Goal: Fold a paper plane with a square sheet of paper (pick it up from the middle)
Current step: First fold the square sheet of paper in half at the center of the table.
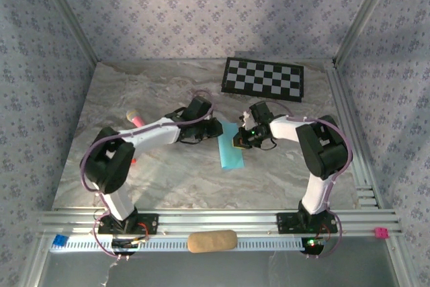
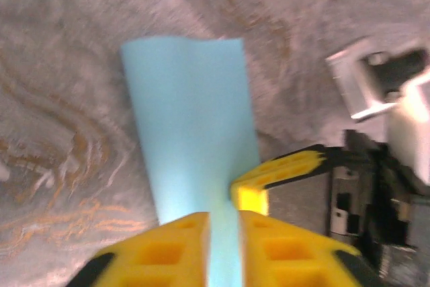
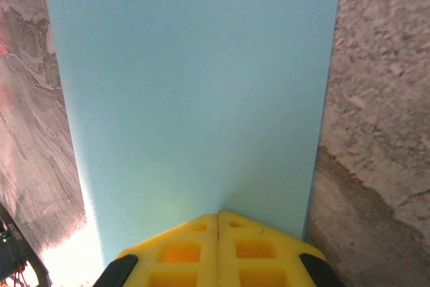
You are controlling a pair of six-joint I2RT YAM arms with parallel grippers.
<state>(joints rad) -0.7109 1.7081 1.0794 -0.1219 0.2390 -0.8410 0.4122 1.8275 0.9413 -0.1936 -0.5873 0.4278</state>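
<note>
Both arms at the paper (image 1: 232,147) | left gripper (image 2: 225,226) closing on it | right gripper (image 3: 218,220) closed tight, tips on it | risk: uneven pull could rip or skew it

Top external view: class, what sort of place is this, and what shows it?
Probably a robot test cell: an aluminium frame with wallpapered panels, a checkerboard mat on the marble-look table, two arms bolted at its edge.

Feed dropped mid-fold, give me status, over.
Left gripper closing on the blue sheet. Right gripper shut, tips at the sheet. Pink marker lies well apart to the left.
</note>
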